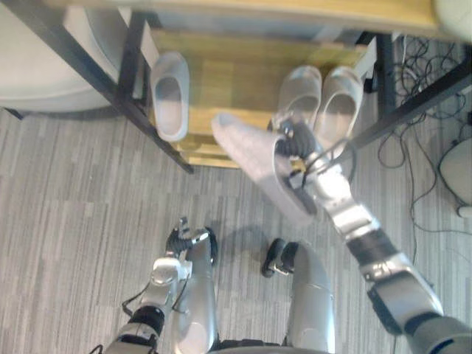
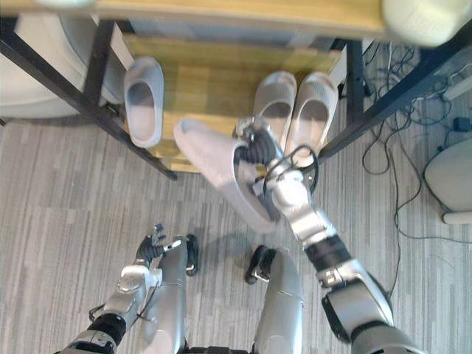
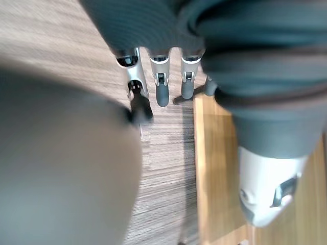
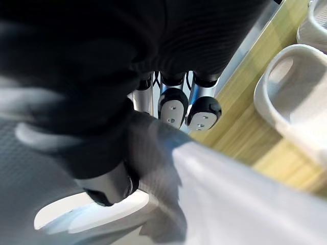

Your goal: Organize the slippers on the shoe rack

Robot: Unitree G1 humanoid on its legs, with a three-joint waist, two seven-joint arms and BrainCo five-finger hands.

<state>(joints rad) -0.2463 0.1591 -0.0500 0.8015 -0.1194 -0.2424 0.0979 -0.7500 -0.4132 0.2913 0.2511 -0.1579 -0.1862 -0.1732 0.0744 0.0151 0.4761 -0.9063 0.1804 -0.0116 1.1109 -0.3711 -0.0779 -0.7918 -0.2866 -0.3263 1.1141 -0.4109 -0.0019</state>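
Item 1, low at the left: left hand (image 1: 181,237), fingers loosely spread and holding nothing, above the grey plank-pattern floor (image 1: 74,184) and well apart from the rack. Item 2: black-metal-framed shoe rack with a light wooden shelf (image 1: 236,70). Item 3, on the shelf's left part: single pale grey rubber slipper (image 1: 170,94), lying flat beside the slanting black frame bar (image 1: 110,88). Item 4, centre: long pale grey slipper (image 1: 247,155), off the ground and tilted, its far end over the shelf's front edge between the single slipper and the pair, its near end out over the floor. Item 5: right hand (image 1: 296,147), fingers curled over the slipper's upper with the thumb beneath it, pinching it partway along its length. Item 6, on the shelf's right part: pair of pale grey slippers (image 1: 321,99), side by side and touching, just beyond the right hand. Hazards, as judged: the hold is off-centre, so the long slipper could pivot or slide out during lowering. Its leading end may catch the shelf's front edge and tip it onto the floor. A sweep leftward may shove the single slipper askew, while the knuckles may nudge the pair out of line. A release while tilted would probably leave it crooked or half off the shelf.
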